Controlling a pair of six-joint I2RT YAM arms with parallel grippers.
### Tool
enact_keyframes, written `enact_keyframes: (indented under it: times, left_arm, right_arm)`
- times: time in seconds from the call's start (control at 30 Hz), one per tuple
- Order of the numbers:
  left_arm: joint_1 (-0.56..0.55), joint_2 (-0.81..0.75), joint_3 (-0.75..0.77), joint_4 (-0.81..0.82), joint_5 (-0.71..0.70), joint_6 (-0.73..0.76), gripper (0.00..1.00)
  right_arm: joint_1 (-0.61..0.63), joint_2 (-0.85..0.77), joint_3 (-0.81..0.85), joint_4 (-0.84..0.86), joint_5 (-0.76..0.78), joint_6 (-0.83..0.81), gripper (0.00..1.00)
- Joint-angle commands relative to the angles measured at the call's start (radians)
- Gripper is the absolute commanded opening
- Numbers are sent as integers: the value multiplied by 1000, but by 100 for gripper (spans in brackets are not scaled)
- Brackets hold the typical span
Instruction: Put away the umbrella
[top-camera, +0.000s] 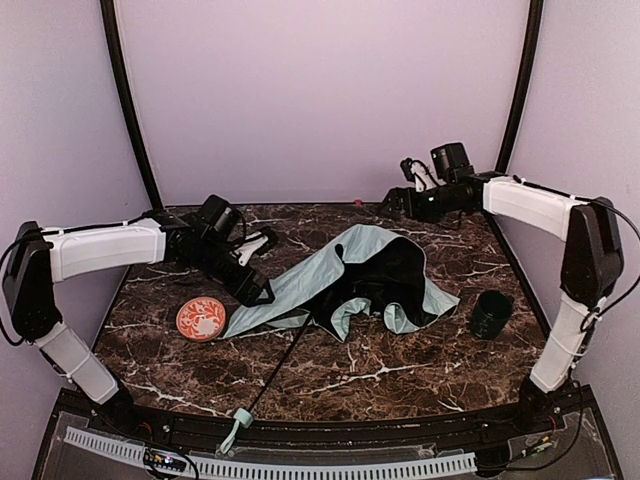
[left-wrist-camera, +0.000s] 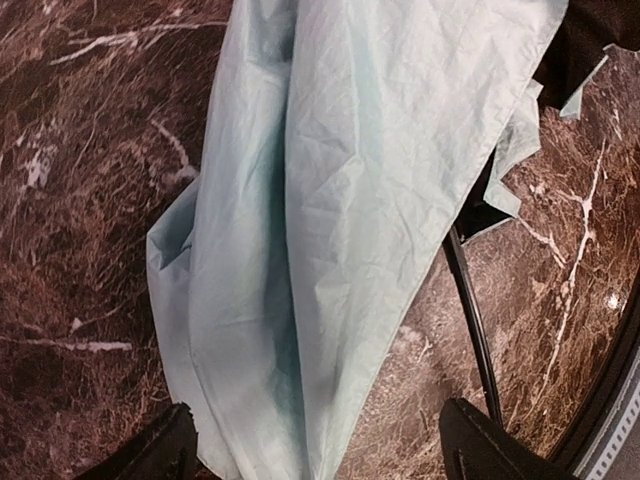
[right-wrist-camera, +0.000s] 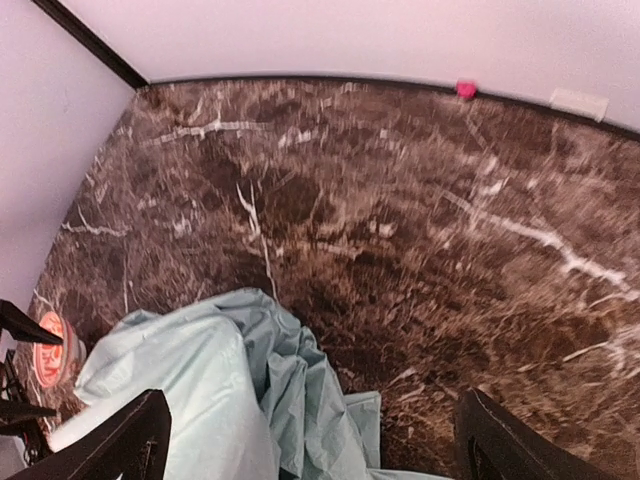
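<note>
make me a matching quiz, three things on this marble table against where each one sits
Things:
1. pale mint-green folding umbrella
2. dark green cup
3. round orange patterned dish

Places:
a. left side of the dark marble table
b. right side
c. spread loosely across the middle

Pairs: 1-c; 2-b; 3-a

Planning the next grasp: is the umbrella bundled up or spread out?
Spread out: the umbrella lies loose and crumpled on the table, black lining showing, shaft extended.
</note>
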Motion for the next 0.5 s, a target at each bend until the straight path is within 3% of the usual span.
enact_keyframes:
  times: [0.0,0.13,0.27,0.47]
  left_arm:
    - [93,-31,-95,83,84,-87,87]
    - [119,-20,-151,162,80,-164,84]
    - [118,14,-162,192,90,-180,74]
    - [118,-4,-165,195,69,-164,70]
  right_arm:
    - [73,119,-20,-3,-74,25,100]
    - [124,150,-63,23,-30,41,100]
    - [143,192,-120,77,42,71,99]
    - [143,286,-144,125,75,86,71]
